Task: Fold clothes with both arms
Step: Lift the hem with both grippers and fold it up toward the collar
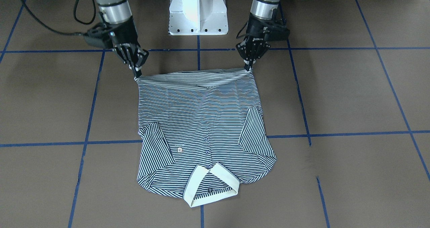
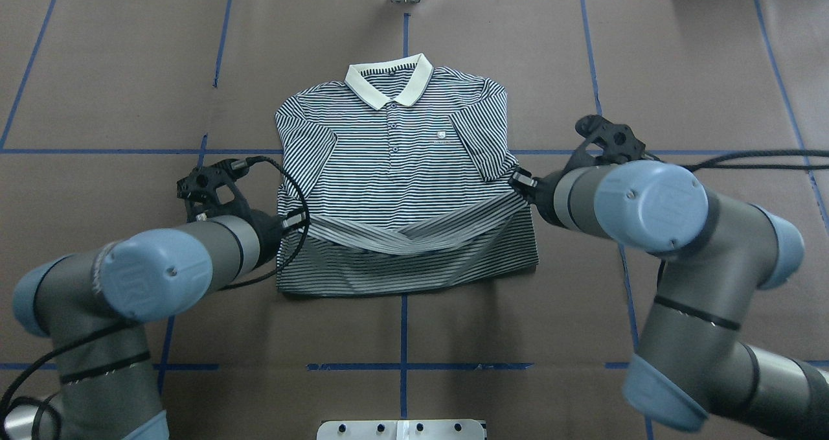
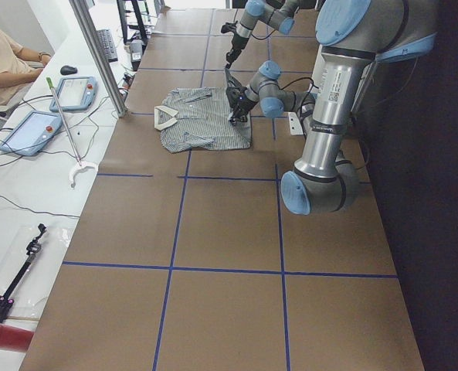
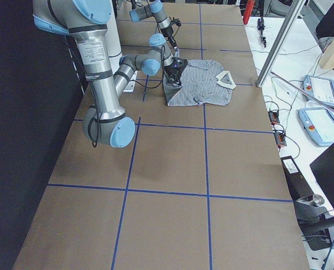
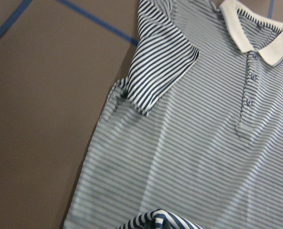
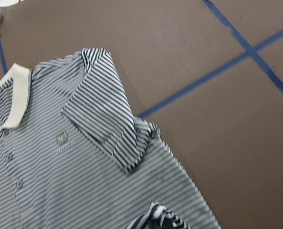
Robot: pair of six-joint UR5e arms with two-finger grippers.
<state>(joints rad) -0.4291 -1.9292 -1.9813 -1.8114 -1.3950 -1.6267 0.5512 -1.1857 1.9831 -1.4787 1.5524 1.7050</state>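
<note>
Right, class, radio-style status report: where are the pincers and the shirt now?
Both shut on polo shirt hem corners: left pincer, right pincer. Hem raised, stretched between them; collar end flat on table. Nothing in the way.

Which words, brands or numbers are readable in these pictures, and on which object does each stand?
Nothing reads for certain.
Small chest logo on the navy-and-white striped polo shirt: blurred.
White print on the black left tool: too small.
Label on the silver-grey left arm: too small.

Even, bright overhead light, soft shadows beside the shirt (image 1: 201,120) — 2 wrist views slightly blurred.
</note>
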